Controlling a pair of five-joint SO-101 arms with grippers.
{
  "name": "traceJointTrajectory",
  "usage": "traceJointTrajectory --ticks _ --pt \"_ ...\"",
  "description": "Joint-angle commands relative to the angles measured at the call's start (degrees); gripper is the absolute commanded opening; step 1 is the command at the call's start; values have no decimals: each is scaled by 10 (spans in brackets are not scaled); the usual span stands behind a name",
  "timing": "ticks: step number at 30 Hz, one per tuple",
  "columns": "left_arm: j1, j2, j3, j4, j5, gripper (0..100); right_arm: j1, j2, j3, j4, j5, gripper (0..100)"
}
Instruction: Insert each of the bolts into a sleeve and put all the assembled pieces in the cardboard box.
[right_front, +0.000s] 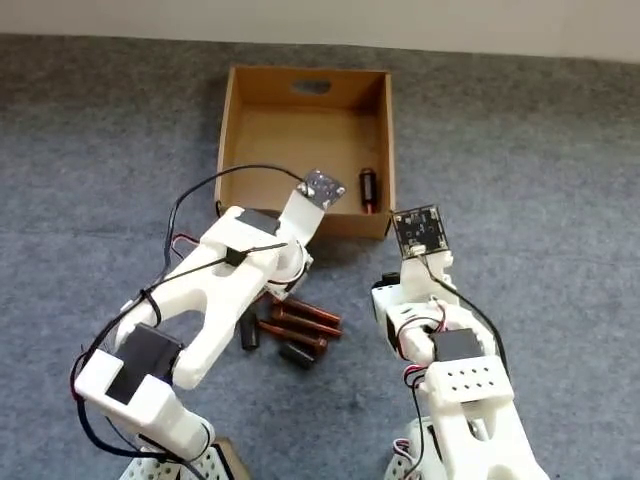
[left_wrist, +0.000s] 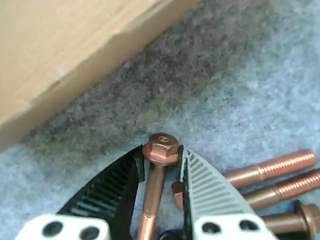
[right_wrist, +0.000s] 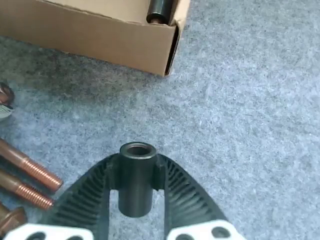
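- Hanging low before the cardboard box's (right_front: 229, 130) near wall, left gripper (left_wrist: 160, 165), slightly open, straddles a copper bolt (left_wrist: 160, 148) lengthwise, head pointing far.
- Beside it, right gripper (right_wrist: 136, 167) pinches a black sleeve (right_wrist: 135, 187), bore facing far.

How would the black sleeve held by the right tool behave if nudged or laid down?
The sleeve looks like a rigid metal tube, so probably stiff and heavy for its size. Its smooth round sides suggest it could roll on the carpet.
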Motion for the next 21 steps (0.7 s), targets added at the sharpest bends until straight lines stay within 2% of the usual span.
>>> traceJointTrajectory --ticks 1,10,19,21 --pt "-8 -36 1 -9 -1 149 5 -12 -5 -11 -6 5" --pt "-9 -36 0 25 -4 70 5 -12 -4 -11 -5 5" --pt "-6 -36 -3 20 -4 66 5 -12 -4 -11 -5 5" --pt "-3 -36 -7 -6 -1 66 5 -12 -4 -11 -5 5"
